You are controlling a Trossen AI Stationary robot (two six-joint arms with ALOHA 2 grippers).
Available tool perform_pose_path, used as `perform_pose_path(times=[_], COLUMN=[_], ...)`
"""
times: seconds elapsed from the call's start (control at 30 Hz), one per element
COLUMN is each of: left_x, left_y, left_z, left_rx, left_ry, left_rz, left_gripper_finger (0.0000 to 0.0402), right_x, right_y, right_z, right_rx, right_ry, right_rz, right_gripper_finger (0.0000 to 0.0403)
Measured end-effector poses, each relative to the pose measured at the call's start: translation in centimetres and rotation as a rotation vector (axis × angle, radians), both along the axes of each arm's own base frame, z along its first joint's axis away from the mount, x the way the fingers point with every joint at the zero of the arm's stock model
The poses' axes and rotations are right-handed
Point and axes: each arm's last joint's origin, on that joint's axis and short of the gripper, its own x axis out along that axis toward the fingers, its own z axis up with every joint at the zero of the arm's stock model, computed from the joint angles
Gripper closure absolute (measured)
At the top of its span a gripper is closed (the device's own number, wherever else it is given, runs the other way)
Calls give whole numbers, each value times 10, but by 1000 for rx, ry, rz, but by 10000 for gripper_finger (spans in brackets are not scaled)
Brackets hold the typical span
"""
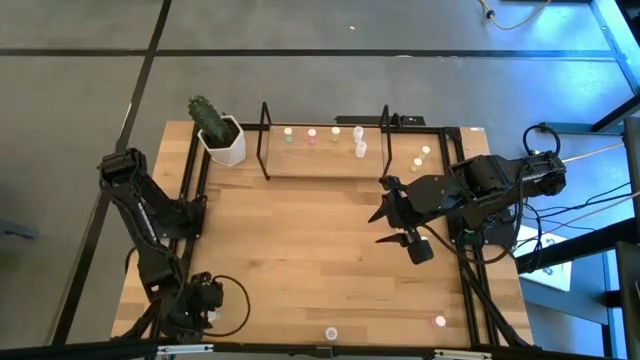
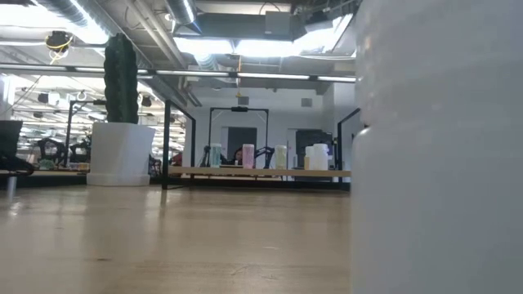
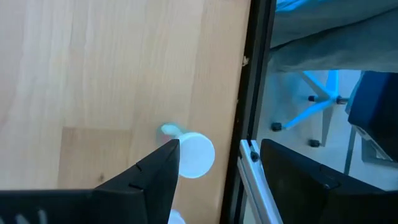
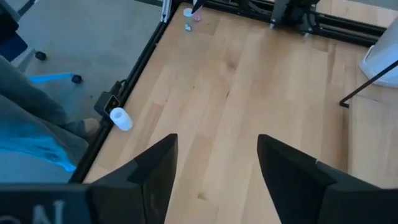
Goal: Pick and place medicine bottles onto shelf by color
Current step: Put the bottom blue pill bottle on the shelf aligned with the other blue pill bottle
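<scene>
Currently no bottle between either set of jaws.

Right gripper raised over right-centre of the light wooden table, dark jaws parted wide, nothing held; bare wood only in the gap in right wrist view.

Left gripper low at near-left corner of table, folded beside black side rail; jaws open, empty. Small white-topped bottle standing on the wood just beside one dark finger, at the gap's edge, not clamped; touching or not, cannot tell.

Low wide black wire shelf with light wooden floor at far side of table, well apart from both jaws. Tiny whitish medicine bottles standing on it in a row: pale green top, pink top, yellow top, then two white ones close together near the right end loop. Same row seen across the table in low view.

Loose bottles off the shelf: two pale ones right of the shelf, near the right arm's base; white-topped one at near edge, centre; pink-topped one at near-right edge. Large white blurred shape filling right of low view, close to lens; cannot tell what.

White hexagonal pot with green cactus at far-left corner, just beside shelf's left end loop.

No readable labels or writing on anything but the robot itself.
</scene>
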Motion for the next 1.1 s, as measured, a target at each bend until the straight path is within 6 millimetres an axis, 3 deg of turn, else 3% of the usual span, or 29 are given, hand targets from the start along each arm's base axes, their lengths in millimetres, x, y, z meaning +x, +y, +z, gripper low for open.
perform_pose_path(times=[1.1], left_x=[-4], left_y=[2], left_z=[-3], left_rx=[54], left_ry=[-2], left_rz=[-3], left_gripper_finger=[184], right_x=[1], right_y=[-1], right_z=[0], right_rx=[-3], right_ry=[-7], right_rz=[-54], right_gripper_finger=[180])
